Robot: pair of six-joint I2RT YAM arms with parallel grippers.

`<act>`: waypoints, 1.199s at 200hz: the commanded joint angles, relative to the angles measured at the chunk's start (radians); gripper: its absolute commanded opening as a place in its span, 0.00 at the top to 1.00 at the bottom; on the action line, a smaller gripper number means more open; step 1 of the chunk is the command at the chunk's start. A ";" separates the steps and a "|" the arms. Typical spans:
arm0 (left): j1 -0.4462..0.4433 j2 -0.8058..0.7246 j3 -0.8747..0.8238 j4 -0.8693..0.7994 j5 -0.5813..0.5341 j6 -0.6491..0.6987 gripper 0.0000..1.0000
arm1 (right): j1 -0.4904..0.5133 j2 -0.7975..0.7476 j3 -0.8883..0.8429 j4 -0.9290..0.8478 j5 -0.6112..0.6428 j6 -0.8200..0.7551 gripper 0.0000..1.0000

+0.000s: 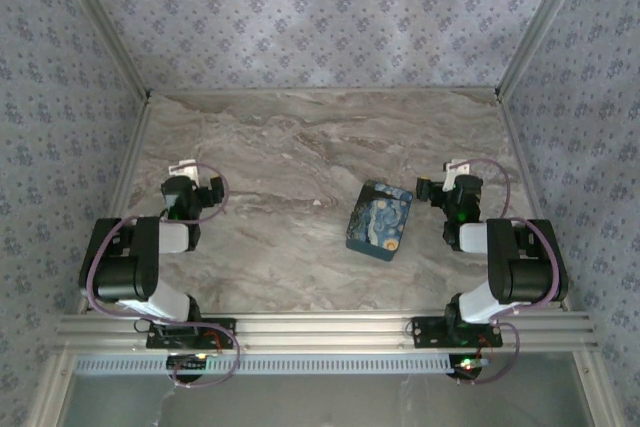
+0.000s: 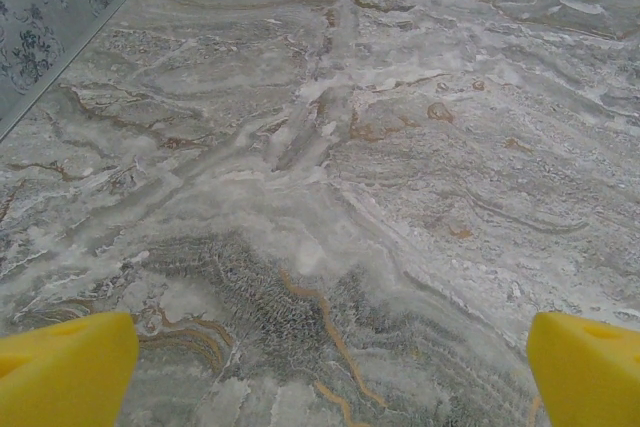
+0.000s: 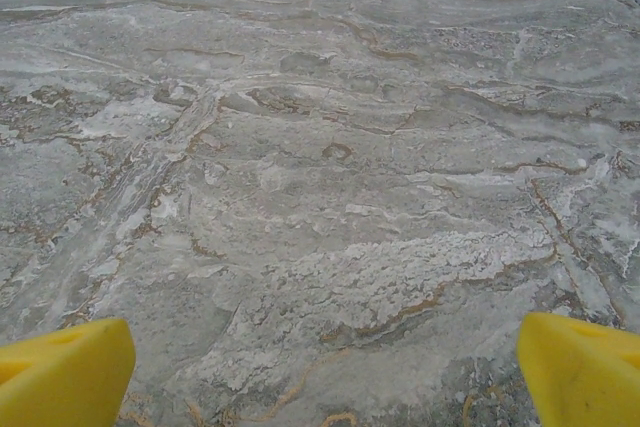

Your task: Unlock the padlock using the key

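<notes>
Looking from above: the left gripper [image 1: 188, 173] and right gripper [image 1: 449, 177] are held back at the table [image 1: 290, 137] sides, judged ready for a 1st approach. A blue painted case [image 1: 380, 219] lies right of centre; whether the padlock and key are inside cannot be told.
Left wrist: yellow fingers [image 2: 62, 369] are spread wide over bare marble.
Right wrist: fingers [image 3: 585, 372] are likewise parted, nothing gripped.

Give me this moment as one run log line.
left gripper: open, above table | right gripper: open, above table | blue patterned box: flat on table, nearer right gripper, untouched | unlocking: not started
</notes>
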 commanded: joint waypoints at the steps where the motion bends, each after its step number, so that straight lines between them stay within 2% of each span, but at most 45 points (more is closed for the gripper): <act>1: -0.007 0.008 0.026 0.042 -0.015 0.015 0.00 | -0.006 0.015 0.027 0.026 -0.010 -0.014 0.00; 89: -0.007 0.008 0.026 0.043 -0.014 0.015 0.00 | -0.006 0.014 0.025 0.029 -0.010 -0.014 0.00; 103: -0.007 0.001 0.026 0.043 -0.021 0.011 0.00 | -0.003 -0.014 0.038 -0.009 0.031 0.002 0.00; 128: -0.005 -0.078 0.094 -0.144 -0.072 -0.008 0.00 | -0.009 -0.114 0.124 -0.238 0.065 0.019 0.00; 159: -0.007 -0.202 0.161 -0.335 -0.116 -0.052 0.00 | -0.014 -0.243 0.170 -0.391 0.077 0.083 0.00; 169: -0.002 -0.243 0.195 -0.404 -0.087 -0.095 0.00 | -0.016 -0.293 0.191 -0.463 0.051 0.119 0.00; 180: 0.006 -0.279 0.240 -0.495 -0.055 -0.200 0.00 | -0.028 -0.339 0.212 -0.534 0.002 0.185 0.00; 191: 0.020 -0.299 0.290 -0.600 -0.007 -0.320 0.00 | -0.045 -0.385 0.252 -0.686 0.012 0.369 0.00; 199: 0.035 -0.302 0.319 -0.637 0.082 -0.369 0.00 | -0.063 -0.407 0.285 -0.827 0.047 0.512 0.00; 205: 0.038 -0.303 0.342 -0.669 0.132 -0.397 0.00 | -0.088 -0.417 0.293 -0.869 0.003 0.557 0.00; 215: 0.037 -0.304 0.377 -0.729 0.210 -0.438 0.01 | -0.139 -0.433 0.289 -0.874 -0.161 0.551 0.00; 220: 0.034 -0.304 0.393 -0.759 0.251 -0.458 0.02 | -0.159 -0.445 0.287 -0.873 -0.221 0.554 0.04; 240: -0.015 -0.320 0.416 -0.861 0.341 -0.514 0.11 | -0.150 -0.477 0.307 -0.998 -0.329 0.565 0.13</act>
